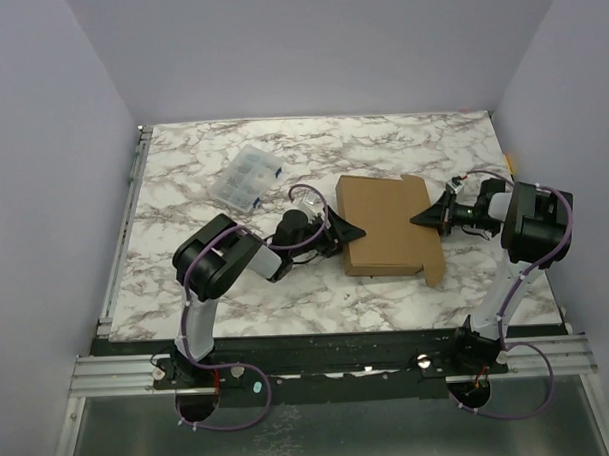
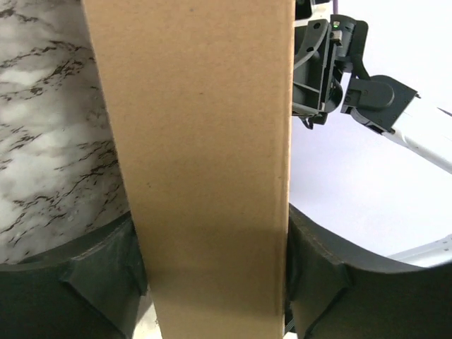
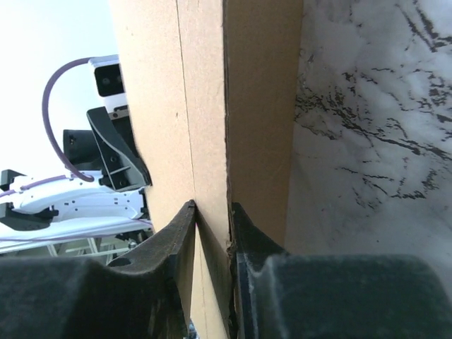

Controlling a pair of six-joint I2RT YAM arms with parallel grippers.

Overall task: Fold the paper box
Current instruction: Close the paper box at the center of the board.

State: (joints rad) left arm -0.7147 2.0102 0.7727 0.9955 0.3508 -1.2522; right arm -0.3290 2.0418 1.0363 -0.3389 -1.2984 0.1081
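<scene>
- Paper box (image 1: pixel 384 225), a plain brown cardboard die-cut sheet partly folded into a shallow rectangle, lies on the white, grey-veined marble-look table (image 1: pixel 236 280), right of centre and between the two arms.
- One loose flap juts toward the near edge at its right corner.
- The black left gripper (image 2: pixel 212 233) meets the box at its left side. Its jaws stand wide and a cardboard panel fills the whole gap between them. From where I stand I cannot tell whether they are pressing it.
- The black right gripper (image 3: pixel 212 226) is at the opposite side, nipped together on a thin cardboard layer beside a crease.
- A small clear plastic compartment case (image 1: pixel 245 177) sits well apart, toward the far left (no part in this).
- I'd expect the box to handle as light and thin. The panels should be stiff, the scored lines should give easily, and the flaps will likely spring back if let go.
- It will probably skate on that smooth top, so one side wants bracing while the other folds.
- The best hold looks to be at a panel edge close to a crease, not mid-panel, where it would buckle.
</scene>
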